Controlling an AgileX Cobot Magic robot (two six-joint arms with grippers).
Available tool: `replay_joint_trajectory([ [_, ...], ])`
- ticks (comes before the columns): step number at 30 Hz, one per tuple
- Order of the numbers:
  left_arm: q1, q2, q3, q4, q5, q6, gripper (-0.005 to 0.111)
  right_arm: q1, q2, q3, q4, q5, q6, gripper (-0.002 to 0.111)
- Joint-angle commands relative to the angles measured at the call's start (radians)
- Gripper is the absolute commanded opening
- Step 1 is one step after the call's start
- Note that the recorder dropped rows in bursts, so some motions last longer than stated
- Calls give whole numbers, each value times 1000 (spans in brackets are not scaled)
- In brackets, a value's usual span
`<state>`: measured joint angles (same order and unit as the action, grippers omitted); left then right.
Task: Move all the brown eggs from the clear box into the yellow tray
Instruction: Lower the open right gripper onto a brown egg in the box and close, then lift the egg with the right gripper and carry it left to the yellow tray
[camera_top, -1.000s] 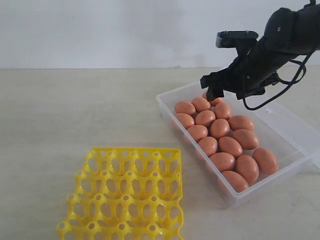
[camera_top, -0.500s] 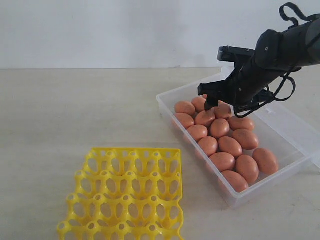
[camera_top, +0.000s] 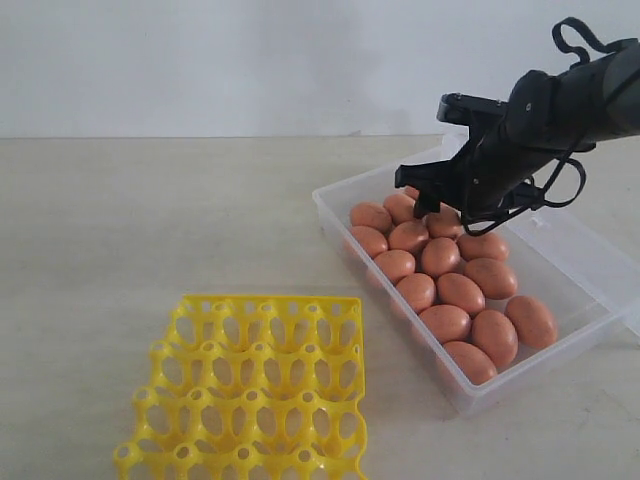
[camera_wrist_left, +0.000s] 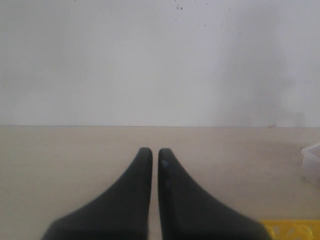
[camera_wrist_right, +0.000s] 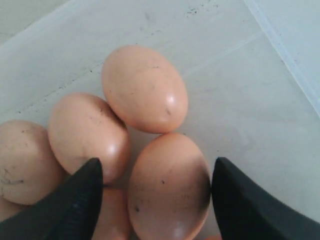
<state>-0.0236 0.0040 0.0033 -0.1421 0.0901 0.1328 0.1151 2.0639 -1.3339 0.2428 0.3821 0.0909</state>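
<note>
Right gripper (camera_top: 430, 200) is down in the far end of the box (camera_top: 335, 225), right over the eggs (camera_top: 455, 290). On the wrist cam its jaws are wide and sit either side of 1 egg (camera_wrist_right: 170, 185). 1 finger (camera_wrist_right: 245, 200) looks like it's touching the shell or just about, and the other has a small gap, so no real grip on it. Every egg I can see is in the box, packed in 3 rough rows touching each other. Tray (camera_top: 270, 300) sits on the table (camera_top: 150, 220), nearer the camera and left of the box, well apart from it. Left gripper (camera_wrist_left: 155, 152) is pinched nearly together with nothing in it, high over the table.
</note>
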Motion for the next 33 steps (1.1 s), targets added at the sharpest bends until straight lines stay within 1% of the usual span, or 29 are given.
replay_joint_trajectory([
  [1, 1, -4, -3, -3, -13, -7, 4, -5, 12, -5, -4, 6, 8, 51],
  [8, 1, -4, -3, -3, -13, -7, 4, -5, 41, -5, -4, 15, 10, 51],
  [9, 1, -4, -3, -3, -13, -7, 4, -5, 43, -5, -6, 19, 10, 48],
  [11, 1, -4, -3, -3, -15, -7, 4, -5, 41, -5, -14, 19, 10, 38],
  [13, 1, -4, -3, -3, -15, -7, 4, -5, 41, -5, -15, 19, 10, 24],
  [15, 1, -4, -3, -3, -15, -7, 4, -5, 41, -5, -15, 22, 10, 12],
  [18, 1, -4, -3, -3, -15, -7, 4, -5, 40, -5, -15, 28, 10, 1],
  [21, 1, -4, -3, -3, -15, -7, 4, -5, 12, -5, -15, 36, 10, 0],
  [26, 1, -4, -3, -3, -15, -7, 4, -1, -168, -5, -20, 15, -5, 0],
  [28, 1, -4, -3, -3, -15, -7, 4, 21, -242, -5, -20, 23, -91, 0],
  [30, 1, -4, -3, -3, -15, -7, 4, 73, -303, -5, -16, 19, -239, 0],
  [32, 1, -4, -3, -3, -13, -7, 4, 163, -329, -5, 19, -3, -462, 0],
  [33, 1, -4, -3, -3, -13, -7, 4, 219, -329, -5, 78, -12, -615, 0],
])
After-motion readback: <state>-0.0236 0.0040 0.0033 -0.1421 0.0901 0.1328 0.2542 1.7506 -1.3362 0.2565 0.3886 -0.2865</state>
